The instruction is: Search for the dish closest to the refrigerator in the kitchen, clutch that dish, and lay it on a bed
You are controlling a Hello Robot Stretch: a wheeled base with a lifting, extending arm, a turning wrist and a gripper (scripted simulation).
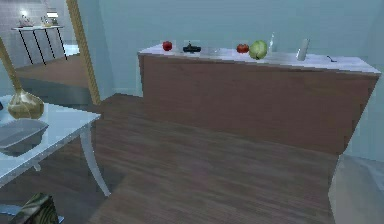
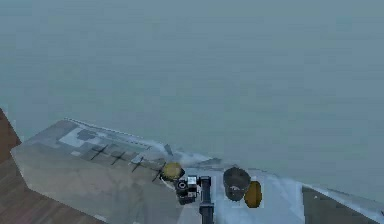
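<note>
A long brown counter spans the forward view's upper middle, and in the arm side view a pale worktop crosses the bottom, the arm rises at bottom centre with the gripper just left, its jaws' stance impossible to tell, and a dark bowl-shaped dish sits on the worktop lower right of centre.

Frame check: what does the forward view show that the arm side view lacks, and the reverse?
Forward view: a long brown counter carrying red fruit and a green round thing, plus a white table. Arm side view: the gripper against a pale worktop, with a dark bowl-like thing near it. Both: blue-grey wall and wood floor.
</note>
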